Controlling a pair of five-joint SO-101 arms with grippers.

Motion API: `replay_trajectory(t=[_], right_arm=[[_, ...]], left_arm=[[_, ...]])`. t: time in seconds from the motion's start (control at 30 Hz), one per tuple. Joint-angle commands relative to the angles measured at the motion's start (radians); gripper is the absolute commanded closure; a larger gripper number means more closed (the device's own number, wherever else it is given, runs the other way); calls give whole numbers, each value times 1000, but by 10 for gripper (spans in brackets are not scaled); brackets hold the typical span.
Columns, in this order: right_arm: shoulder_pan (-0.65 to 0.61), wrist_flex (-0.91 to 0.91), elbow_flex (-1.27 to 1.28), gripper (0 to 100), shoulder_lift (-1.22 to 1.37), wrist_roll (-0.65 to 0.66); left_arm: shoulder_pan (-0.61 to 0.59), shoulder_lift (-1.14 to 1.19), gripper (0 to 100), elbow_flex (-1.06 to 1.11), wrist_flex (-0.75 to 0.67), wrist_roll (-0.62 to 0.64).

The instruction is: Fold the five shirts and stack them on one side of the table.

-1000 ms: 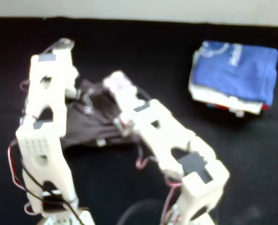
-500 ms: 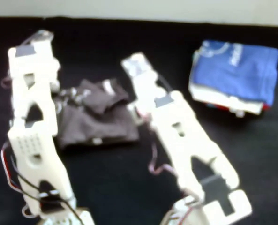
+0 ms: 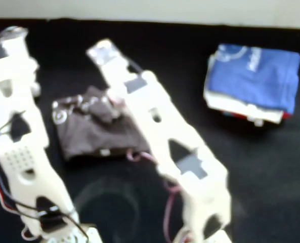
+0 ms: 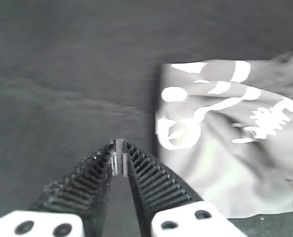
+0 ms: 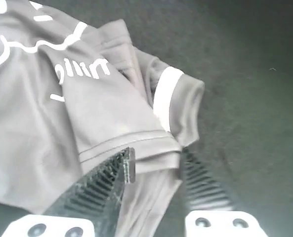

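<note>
A dark grey shirt (image 3: 91, 134) with white print lies partly folded and rumpled at the table's left middle. My right gripper (image 5: 157, 157) is open, low over the shirt (image 5: 87, 113), and a folded edge with a white-trimmed sleeve lies between its fingers. The right arm (image 3: 150, 116) stretches over the shirt's right side. My left gripper (image 4: 119, 159) is shut on nothing over bare black table, just beside the printed edge of the shirt (image 4: 235, 143). The left arm (image 3: 13, 106) stands left of the shirt. A stack of folded shirts (image 3: 251, 83), blue on top, sits at the back right.
The black table (image 3: 251, 167) has free room in front of the stack and between the shirt and the stack. A pale wall (image 3: 150, 10) runs along the far edge. Loose wires (image 3: 165, 202) hang by the arms' bases.
The left arm has drawn away to the left, off the grey shirt. The right arm has swung left and farther out, over the shirt's right side. The shirt's left side now lies uncovered.
</note>
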Motion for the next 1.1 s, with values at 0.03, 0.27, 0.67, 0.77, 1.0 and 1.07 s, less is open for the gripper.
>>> replay_trajectory(t=[0.03,0.27,0.67,0.77,1.0,1.07], right_arm=[[-31,117,-423,855,245,-87],[-61,360,-868,858,513,-92],[-65,568,-1248,858,610,-92],[-71,601,-1277,857,613,-92],[-125,601,-1093,855,576,-91],[-136,601,-998,837,510,-91]], left_arm=[[-113,-10,992,-35,11,6],[-176,-2,992,-35,11,5],[-174,-1,992,-35,11,5],[-177,-4,992,-35,11,5],[-179,-7,992,-35,11,5],[-179,-7,992,-35,11,5]])
